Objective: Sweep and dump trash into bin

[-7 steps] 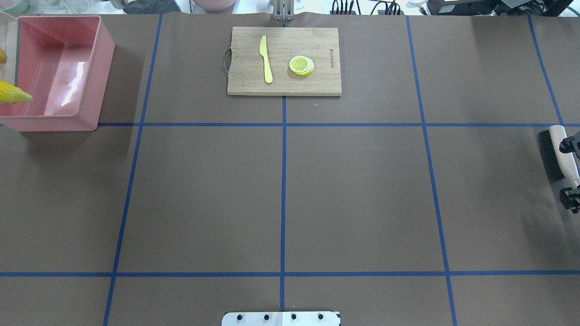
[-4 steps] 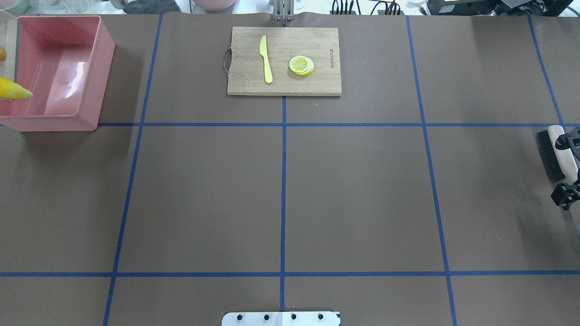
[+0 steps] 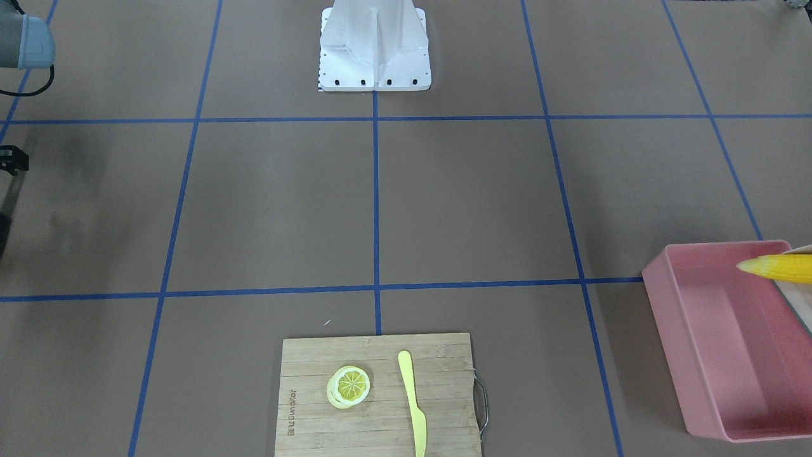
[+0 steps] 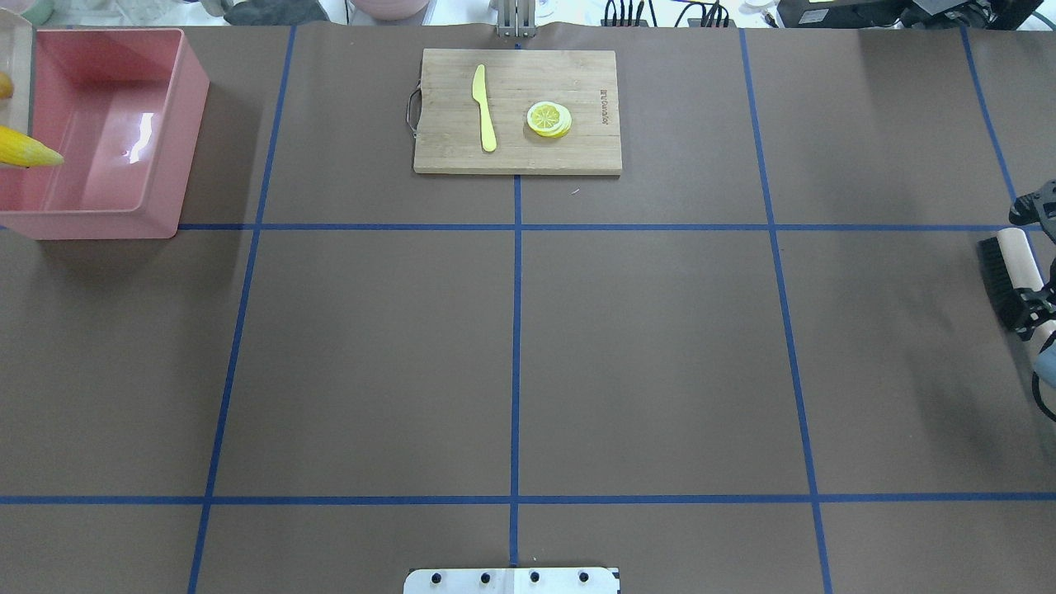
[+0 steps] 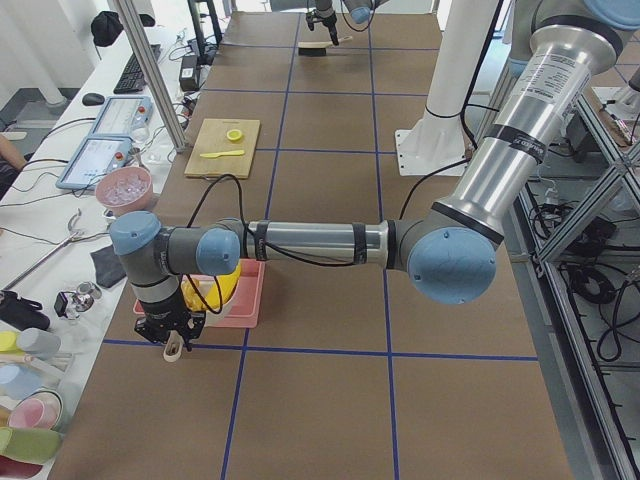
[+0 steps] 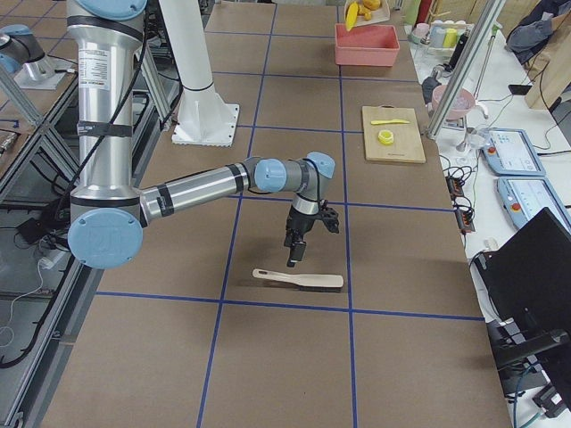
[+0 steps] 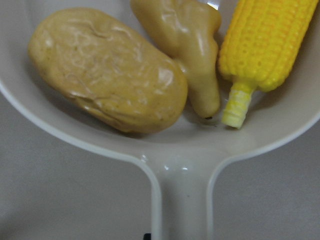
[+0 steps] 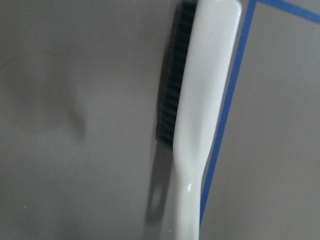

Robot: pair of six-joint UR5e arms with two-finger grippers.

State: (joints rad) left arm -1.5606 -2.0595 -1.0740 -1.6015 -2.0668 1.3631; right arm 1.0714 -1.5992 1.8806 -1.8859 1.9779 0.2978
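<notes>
The beige dustpan (image 7: 182, 165) hung beside the pink bin (image 4: 169, 124), on the side nearest the worktop's (image 4: 511, 346) left edge. The bin stood in the worktop's far left corner. All 3 pieces of trash lay in the pan. The potato (image 7: 105, 70) touched the ginger root (image 7: 192, 50), and the corn cob (image 7: 267, 42) lay just beside the root, stalk end toward the handle. The cob's tip jutted past the pan's lip, above the inside of the bin.

The left end effector (image 5: 167, 333) sat at the pan's handle, its fingers closed on it. The right end effector (image 4: 1029, 262) was spread wide and held nothing. It hung over the brush (image 8: 205, 100), which lay flat near the worktop's right edge, and it looked clear of the brush.

At the middle of the far edge, a wooden cutting board (image 4: 511, 153) carried a pale yellow knife (image 4: 483, 111) and a lemon slice (image 4: 549, 118).
</notes>
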